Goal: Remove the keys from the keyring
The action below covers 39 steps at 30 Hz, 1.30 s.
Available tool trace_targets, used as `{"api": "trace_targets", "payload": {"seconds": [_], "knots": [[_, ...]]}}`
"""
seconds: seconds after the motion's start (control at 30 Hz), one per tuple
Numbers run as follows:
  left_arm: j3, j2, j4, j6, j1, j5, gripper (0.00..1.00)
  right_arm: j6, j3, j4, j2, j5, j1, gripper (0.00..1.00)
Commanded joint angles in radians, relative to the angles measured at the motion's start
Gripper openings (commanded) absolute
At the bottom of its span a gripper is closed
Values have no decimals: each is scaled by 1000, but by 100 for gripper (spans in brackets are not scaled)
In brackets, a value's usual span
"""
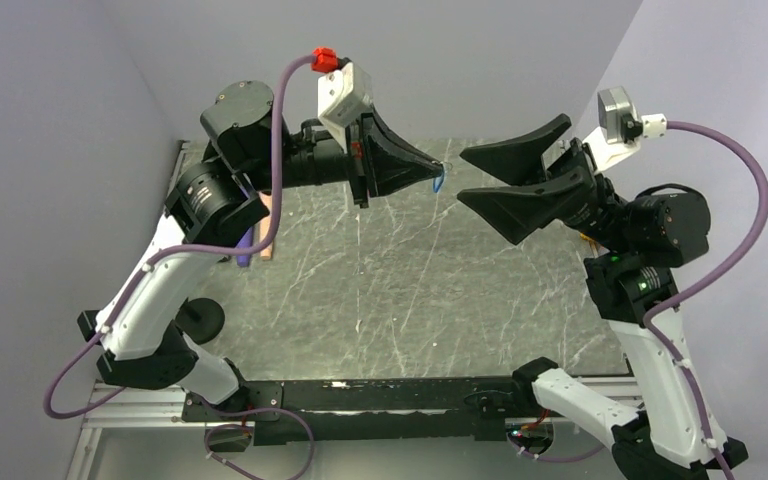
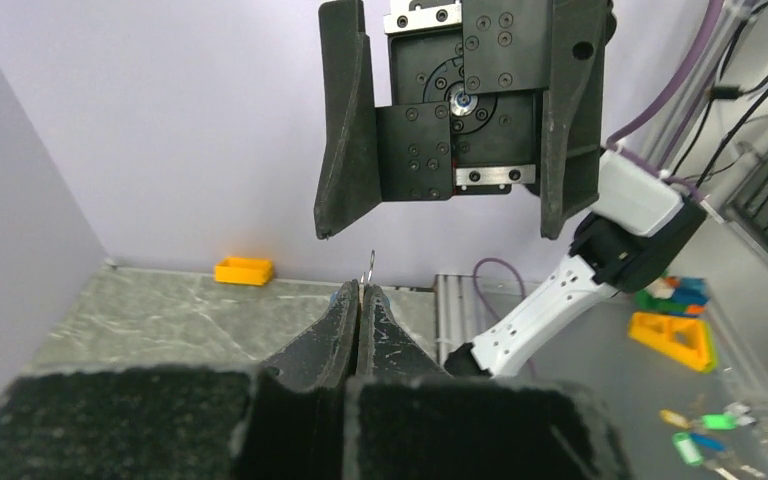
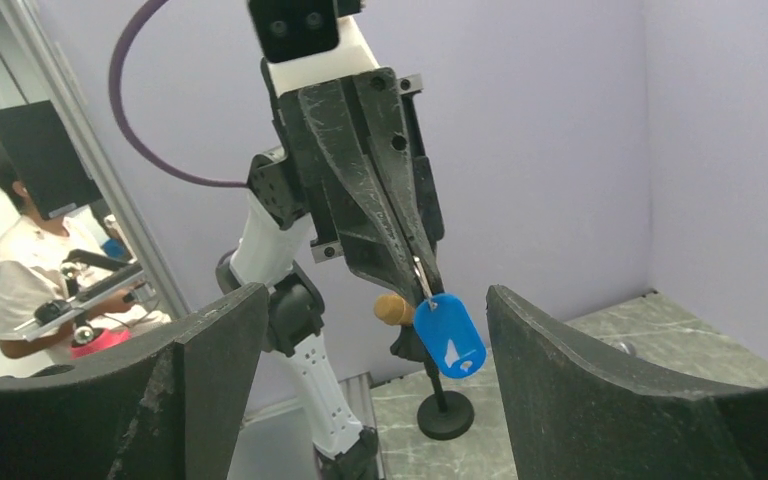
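Observation:
My left gripper [image 1: 434, 176] is held high over the table's far side, shut on a thin silvery keyring [image 3: 422, 274]. A key with a flat bright-blue head [image 3: 450, 336] hangs from that ring below the fingertips and shows as a blue sliver [image 1: 441, 183] from above. In the left wrist view the ring's wire [image 2: 370, 267] pokes up past the closed left gripper [image 2: 360, 293]. My right gripper [image 1: 463, 176] faces it tip to tip, open wide and holding nothing. In its own view the right gripper [image 3: 378, 292] has one finger on each side of the blue key, without touching it.
A black round-based stand [image 3: 447, 414] carrying a brown cylinder [image 3: 393, 308] stands behind the key; its base [image 1: 200, 318] is at table left. A yellow tray [image 2: 244, 270] sits at the right table edge. Coloured bins [image 2: 675, 336] and loose tagged keys [image 2: 705, 436] lie beside the table.

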Motion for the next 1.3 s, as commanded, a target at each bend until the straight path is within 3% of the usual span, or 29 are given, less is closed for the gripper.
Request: {"api": "trace_targets", "payload": {"seconds": [0.0, 0.23, 0.4, 0.8, 1.03, 1.27], "knots": [[-6, -50, -16, 186, -42, -81, 0, -73, 9, -82, -24, 21, 0, 84], [-222, -166, 139, 400, -118, -156, 0, -96, 24, -151, 0, -45, 1, 83], [-262, -189, 149, 516, -160, -202, 0, -59, 6, -127, 21, -103, 1, 82], [-523, -315, 360, 824, -265, -361, 0, 164, -48, 182, 40, -192, -14, 83], [-545, -330, 376, 836, -272, -403, 0, 297, -31, 296, 91, -268, -38, 83], [-577, -337, 479, 665, -272, -485, 0, 305, -48, 319, 96, -255, -40, 77]]}}
